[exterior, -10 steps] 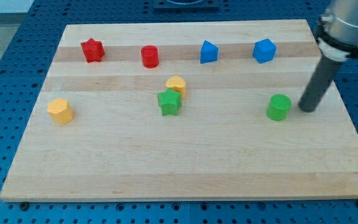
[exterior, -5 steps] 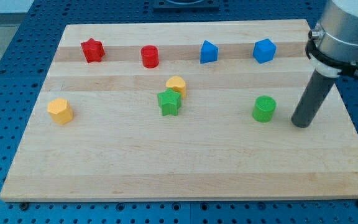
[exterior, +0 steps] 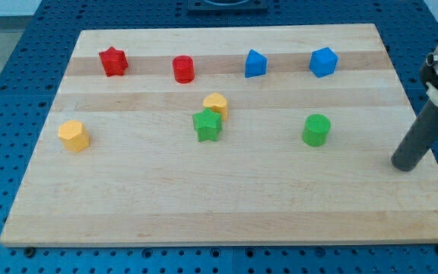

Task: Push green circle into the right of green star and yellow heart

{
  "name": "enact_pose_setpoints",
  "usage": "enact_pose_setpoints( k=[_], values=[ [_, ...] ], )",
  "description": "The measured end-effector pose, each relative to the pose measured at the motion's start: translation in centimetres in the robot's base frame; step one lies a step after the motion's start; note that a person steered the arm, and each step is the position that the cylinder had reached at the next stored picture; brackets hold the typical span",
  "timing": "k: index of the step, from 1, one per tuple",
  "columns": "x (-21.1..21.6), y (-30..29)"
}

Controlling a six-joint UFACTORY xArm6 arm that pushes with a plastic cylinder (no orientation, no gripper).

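The green circle (exterior: 316,130) stands on the wooden board (exterior: 226,198), right of centre. The green star (exterior: 207,125) sits near the middle, with the yellow heart (exterior: 215,104) touching its upper right. The circle is well to the right of both, apart from them. My tip (exterior: 405,166) rests on the board near its right edge, to the right of and a little below the green circle, with a clear gap between them.
A red star (exterior: 113,61) and a red cylinder (exterior: 183,69) lie along the top left. Two blue blocks (exterior: 255,63) (exterior: 323,62) lie along the top right. A yellow hexagon block (exterior: 74,135) sits at the left.
The green circle has slid left, towards the green star. My tip first moved left and down behind it, then pulled back right and down, away from it.
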State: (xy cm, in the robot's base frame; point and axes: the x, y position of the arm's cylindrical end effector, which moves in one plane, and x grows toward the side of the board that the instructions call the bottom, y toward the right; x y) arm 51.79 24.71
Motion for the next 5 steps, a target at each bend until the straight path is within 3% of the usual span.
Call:
enact_pose_setpoints(
  k=[5],
  values=[
    [-1.8,-4.1]
  ],
)
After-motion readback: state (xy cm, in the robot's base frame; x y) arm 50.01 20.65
